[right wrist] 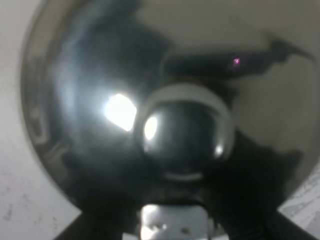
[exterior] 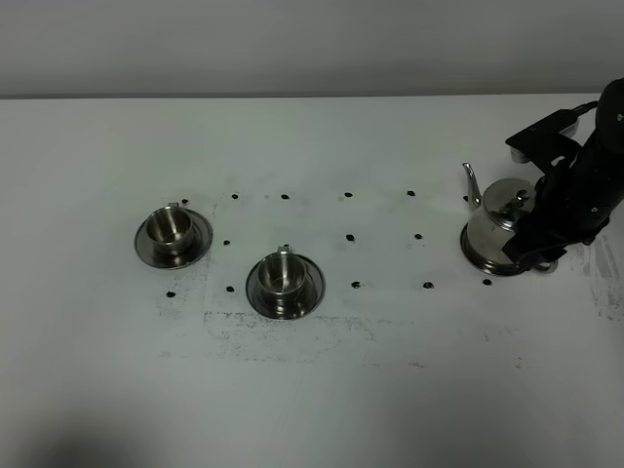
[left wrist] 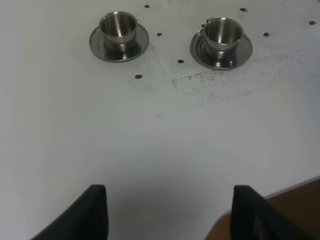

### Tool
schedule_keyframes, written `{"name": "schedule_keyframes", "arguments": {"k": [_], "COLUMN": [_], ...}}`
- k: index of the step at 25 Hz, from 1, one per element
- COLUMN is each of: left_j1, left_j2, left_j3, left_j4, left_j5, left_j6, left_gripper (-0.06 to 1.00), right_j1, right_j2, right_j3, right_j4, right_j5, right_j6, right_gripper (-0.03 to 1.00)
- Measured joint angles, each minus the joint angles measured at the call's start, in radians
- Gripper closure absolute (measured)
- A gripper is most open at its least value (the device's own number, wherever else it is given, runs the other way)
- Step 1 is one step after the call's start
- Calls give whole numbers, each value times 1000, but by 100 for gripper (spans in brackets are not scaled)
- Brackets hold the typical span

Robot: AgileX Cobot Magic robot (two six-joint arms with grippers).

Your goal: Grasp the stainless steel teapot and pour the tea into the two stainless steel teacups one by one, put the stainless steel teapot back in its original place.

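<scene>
A pale grey wall (exterior: 292, 39) runs behind the white counter (exterior: 312, 409), which is marked with rows of small black dots (exterior: 350, 238) and a scuffed patch of grey specks (exterior: 292, 327) below them. In the high view, the two stainless steel teacups stand toward 9 o'clock, each on its own round saucer. The first teacup (exterior: 170, 228) is the outer one, and the second teacup (exterior: 281, 274) stands at about 4 o'clock from it, apart from it. Nothing lies between the cups and the pot but bare counter and dots.

The stainless steel teapot (exterior: 492, 229) stands upright on the counter at 3 o'clock, well apart from both cups, its thin spout (exterior: 471, 180) rising toward 11 o'clock. My right arm comes in from the 3 o'clock edge, and my right claw (exterior: 546, 244) covers the pot's handle side, so the handle is hidden. The right wrist view is filled with the blurred lid and its knob (right wrist: 185, 135). I cannot tell whether this claw stands apart or is clamped on the pot.

My left claw (left wrist: 170, 190) hangs above bare counter with its dark fingers (left wrist: 92, 212) apart and nothing between them. Only their tips show, cut off by the picture's edge. Beside one finger, a brown strip (left wrist: 285, 205) shows past the counter's edge.
</scene>
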Motion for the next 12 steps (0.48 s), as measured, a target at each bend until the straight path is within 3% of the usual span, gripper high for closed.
{"name": "schedule_keyframes", "arguments": {"k": [12], "left_j1": [0], "left_j2": [0], "left_j3": [0], "left_j4": [0], "left_j5": [0], "left_j6": [0], "left_gripper": [42], "right_j1": [0], "right_j2": [1], "right_j3": [-2], "right_j4": [-27], "right_j5": [8], "right_j6": [2], "right_gripper": [51]}}
